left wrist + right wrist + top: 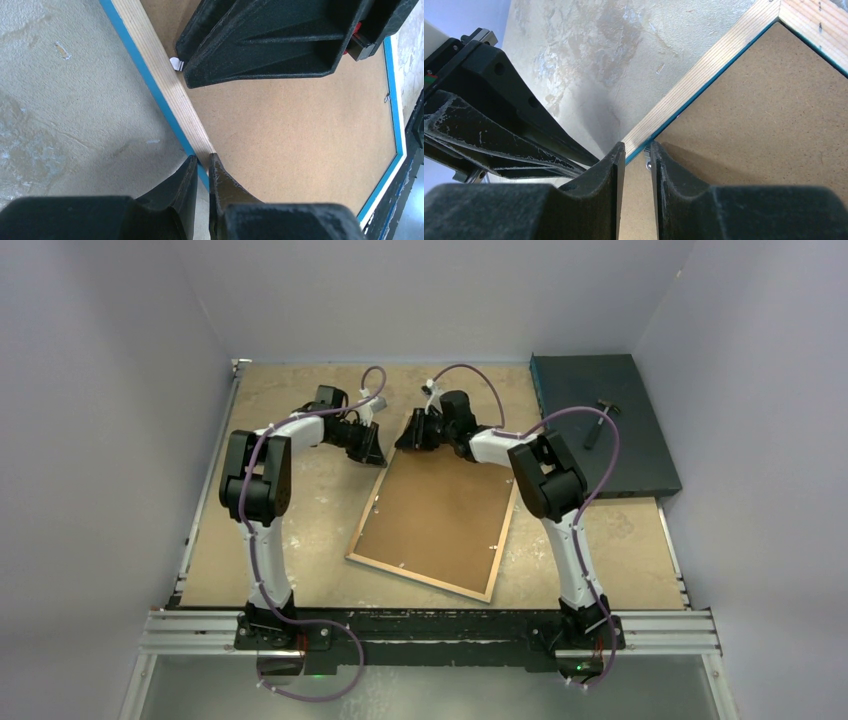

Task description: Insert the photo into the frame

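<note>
The frame (pixel 420 578) lies face down in the middle of the table, pale wood back up, with a thin blue edge. A brown backing board (pixel 440 510) fills its opening, and the photo is hidden. My left gripper (pixel 372 448) is at the frame's left rail. In the left wrist view it (pixel 202 157) is shut on the frame's wooden rail (pixel 160 75). My right gripper (pixel 412 435) hangs over the same rail beside it. Its jaws (pixel 637 146) stand narrowly apart over the rail's inner blue edge (pixel 709 65) and a small metal tab (pixel 647 162).
A dark teal slab (pixel 580 455) with a small hammer (pixel 597 422) on it sits at the back right. The same white metal tab (pixel 175 63) shows on the rail just under the right gripper's fingers (pixel 270 40). Grey walls close in the table on three sides.
</note>
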